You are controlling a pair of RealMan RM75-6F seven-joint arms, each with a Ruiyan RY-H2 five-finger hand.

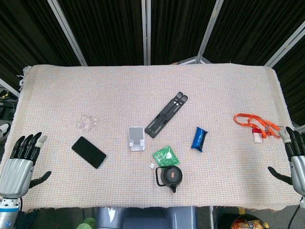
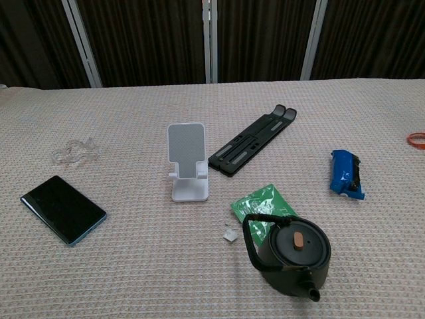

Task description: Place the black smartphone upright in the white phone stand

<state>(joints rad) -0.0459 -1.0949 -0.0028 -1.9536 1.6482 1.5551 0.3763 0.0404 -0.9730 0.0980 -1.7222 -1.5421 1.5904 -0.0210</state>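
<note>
The black smartphone [image 1: 88, 151] [image 2: 63, 209] lies flat on the cloth at the left, screen up. The white phone stand [image 1: 136, 138] [image 2: 188, 163] stands upright near the table's middle, with nothing in it. My left hand [image 1: 21, 160] hovers at the table's left front edge, fingers spread, holding nothing, a short way left of the phone. My right hand [image 1: 295, 160] is at the right front edge, fingers apart and holding nothing. Neither hand shows in the chest view.
A black folding stand [image 1: 166, 114] [image 2: 254, 139] lies behind the white one. A black teapot [image 1: 169, 177] [image 2: 287, 254], green packet [image 1: 165, 156] [image 2: 263, 202], blue packet [image 1: 198, 139] [image 2: 346, 174], clear plastic piece [image 1: 87, 122] [image 2: 74, 151] and orange lanyard [image 1: 255, 122] also lie on the cloth.
</note>
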